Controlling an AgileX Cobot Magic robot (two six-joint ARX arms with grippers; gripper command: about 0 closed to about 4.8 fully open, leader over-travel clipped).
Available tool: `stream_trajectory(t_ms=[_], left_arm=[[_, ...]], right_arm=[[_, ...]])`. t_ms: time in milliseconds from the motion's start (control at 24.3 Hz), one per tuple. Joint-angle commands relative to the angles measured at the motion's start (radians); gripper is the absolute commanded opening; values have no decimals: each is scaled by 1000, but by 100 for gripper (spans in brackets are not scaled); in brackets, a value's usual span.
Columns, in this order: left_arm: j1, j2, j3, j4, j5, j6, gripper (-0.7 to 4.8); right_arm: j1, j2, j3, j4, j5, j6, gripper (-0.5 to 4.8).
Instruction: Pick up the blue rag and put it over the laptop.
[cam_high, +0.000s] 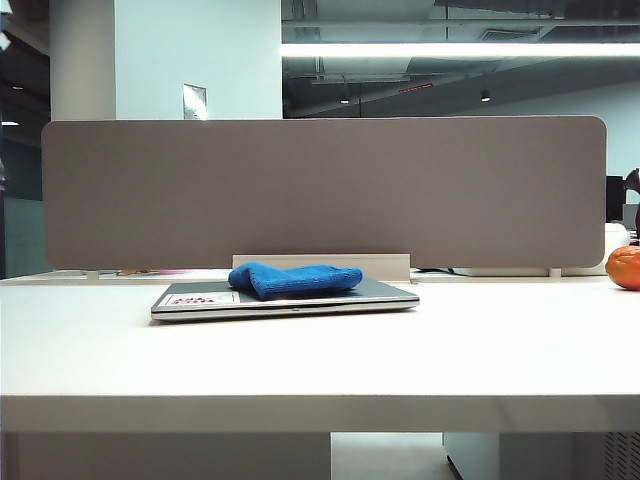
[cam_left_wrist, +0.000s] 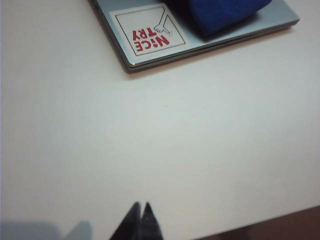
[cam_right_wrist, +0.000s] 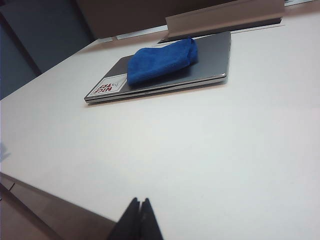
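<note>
The blue rag (cam_high: 295, 278) lies bunched on the lid of the closed silver-grey laptop (cam_high: 390, 293), which rests flat on the white table. The right wrist view shows the blue rag (cam_right_wrist: 161, 61) covering the middle of the laptop (cam_right_wrist: 212, 57), beside its white-and-red sticker (cam_right_wrist: 106, 86). In the left wrist view only the sticker, the whole near edge of the laptop (cam_left_wrist: 125, 52) and part of the rag (cam_left_wrist: 220, 14) appear. My left gripper (cam_left_wrist: 141, 205) is shut and empty over bare table, well back from the laptop. My right gripper (cam_right_wrist: 139, 201) is shut and empty near the table's front edge. Neither gripper shows in the exterior view.
A grey partition panel (cam_high: 320, 190) stands along the back of the table (cam_high: 320, 360). An orange round object (cam_high: 624, 267) sits at the far right. A pale strip (cam_high: 385, 262) lies behind the laptop.
</note>
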Motion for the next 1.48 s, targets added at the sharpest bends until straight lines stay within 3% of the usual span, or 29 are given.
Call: stream_trajectory(t_ms=[41,493,905,1316,1480], left_arm=[[-1,-43,-15,-4,8,-22,-6],[-1,-46,-15,-22,11,-42,-6],[28,-72,-25,12,-140,18,-6],[153,-406,-401,518,-145,17,-6],[198,-510,-463,535,-127,18,-6]], right_arm=[[-1,-2,-3,18,2,0,-1],[-1,-2,-3,18,2,0,0],[-1,-2,-3,18,2,0,0],[-1,-2,-3,18,2,0,-1],[-1,-2,-3,18,2,0,-1]])
